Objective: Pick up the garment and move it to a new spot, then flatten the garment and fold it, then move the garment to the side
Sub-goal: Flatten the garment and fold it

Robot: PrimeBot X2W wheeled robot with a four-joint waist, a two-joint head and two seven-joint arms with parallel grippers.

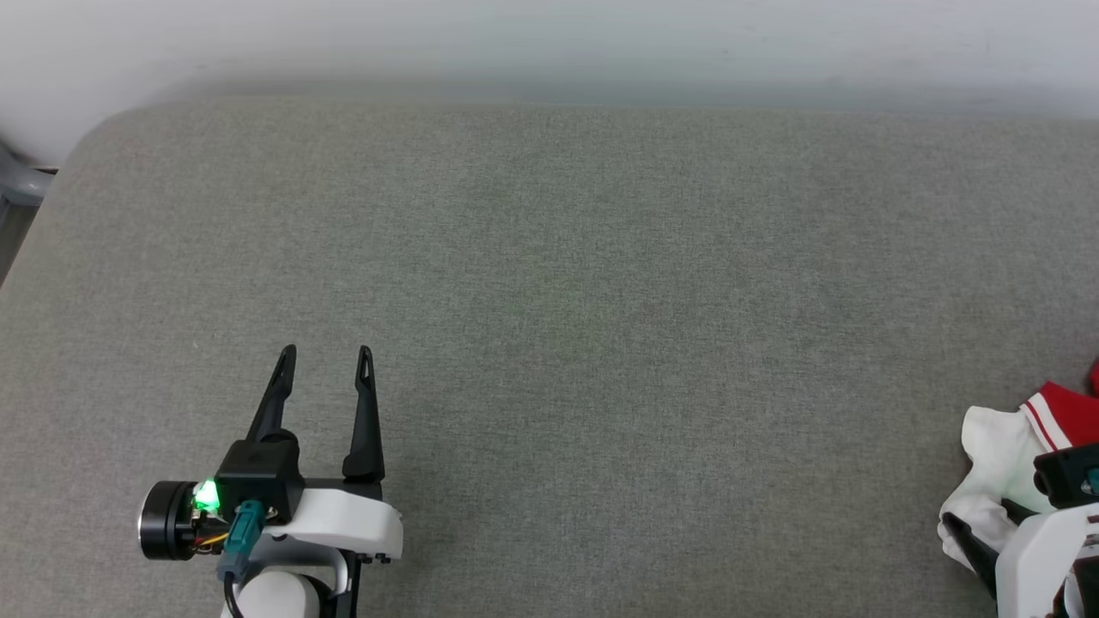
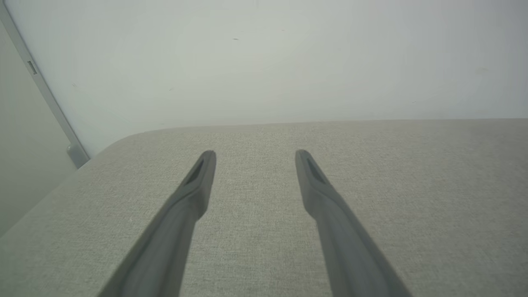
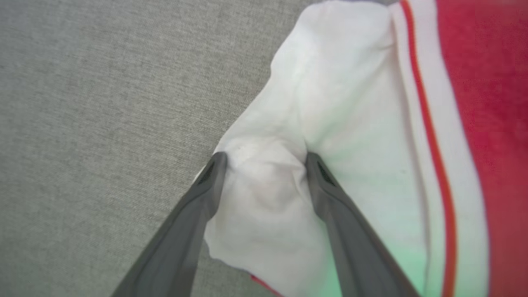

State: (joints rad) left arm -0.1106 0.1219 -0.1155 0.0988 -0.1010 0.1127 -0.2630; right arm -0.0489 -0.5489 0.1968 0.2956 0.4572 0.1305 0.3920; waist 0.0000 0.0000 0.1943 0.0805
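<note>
Right tool (image 3: 266, 159) stands spread astride the bunched white sleeve (image 3: 330, 103) of the garment (image 1: 1000, 463), crumpled at the right edge of the surface (image 1: 549, 257); left tool (image 1: 326, 350) is spread, empty. Pickup is not yet made; moving, flattening and folding all lie ahead.

Wide grey fabric surface (image 1: 549, 300), pale wall (image 1: 549, 43) behind, grey rail (image 2: 53, 108) at left

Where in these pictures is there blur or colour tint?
Head view: sharp, evenly lit, a green lamp glowing behind the left gripper. Right wrist view: the red T-shirt with white sleeves looks soft, green-tinted low beside the right gripper. Left wrist view: the fingers blur toward the bottom edge.
</note>
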